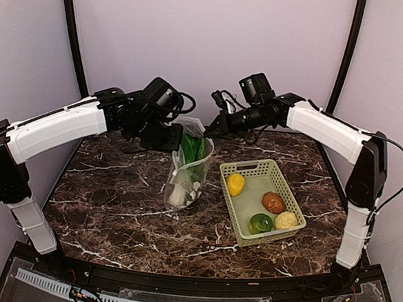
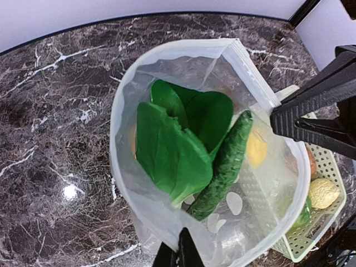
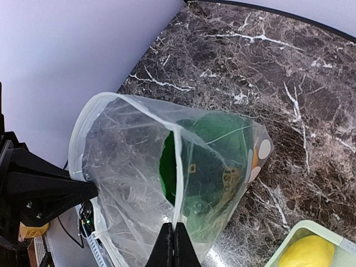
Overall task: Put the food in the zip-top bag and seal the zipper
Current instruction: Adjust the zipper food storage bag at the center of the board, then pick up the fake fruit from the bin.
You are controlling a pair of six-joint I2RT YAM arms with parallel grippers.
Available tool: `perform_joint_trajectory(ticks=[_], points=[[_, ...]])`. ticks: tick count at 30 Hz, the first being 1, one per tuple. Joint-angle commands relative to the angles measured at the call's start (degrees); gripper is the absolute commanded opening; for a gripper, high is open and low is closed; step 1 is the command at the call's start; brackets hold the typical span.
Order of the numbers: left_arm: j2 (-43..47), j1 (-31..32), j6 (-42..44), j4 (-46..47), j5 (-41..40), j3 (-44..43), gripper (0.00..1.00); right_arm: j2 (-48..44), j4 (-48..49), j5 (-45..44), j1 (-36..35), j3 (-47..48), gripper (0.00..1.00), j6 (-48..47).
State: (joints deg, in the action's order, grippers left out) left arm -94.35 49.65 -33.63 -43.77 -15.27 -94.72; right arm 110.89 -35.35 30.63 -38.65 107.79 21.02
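The zip-top bag (image 1: 188, 169) stands upright on the marble table, mouth up and spread wide. My left gripper (image 2: 178, 240) is shut on the near side of its rim. My right gripper (image 3: 173, 226) is shut on the opposite side of the rim. The zipper (image 2: 118, 111) runs round the open mouth, unsealed. Inside lie a green leafy piece (image 2: 169, 142) and a dark green cucumber (image 2: 225, 164). More food sits in the basket: a yellow lemon (image 1: 235, 184), a brown piece (image 1: 273, 202), a green fruit (image 1: 259, 223) and a pale bumpy one (image 1: 286, 220).
The light green mesh basket (image 1: 250, 169) stands just right of the bag, close to its side. Both arms reach in from the sides, meeting above the bag. The marble table (image 1: 115, 193) ends at purple walls behind and at both sides.
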Motion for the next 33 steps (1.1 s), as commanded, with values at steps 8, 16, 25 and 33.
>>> perform_joint_trajectory(ticks=[8,16,25,33], points=[[-4.33,-0.1,0.55,-5.59,3.43,-5.32,0.02,-4.06,2.94,3.65,2.76,-6.36,0.24,-1.33],[-0.89,-0.13,2.17,2.3,6.85,-1.26,0.01,-10.98,1.14,6.49,11.92,-14.26,0.4,-16.65],[0.48,-0.12,2.86,4.06,6.94,-0.82,0.01,-14.31,0.58,-0.1,12.64,-25.26,0.5,-38.09],[1.17,-0.09,2.76,3.92,7.06,-0.14,0.01,-12.3,4.93,-1.3,12.71,-30.3,0.71,-38.28]])
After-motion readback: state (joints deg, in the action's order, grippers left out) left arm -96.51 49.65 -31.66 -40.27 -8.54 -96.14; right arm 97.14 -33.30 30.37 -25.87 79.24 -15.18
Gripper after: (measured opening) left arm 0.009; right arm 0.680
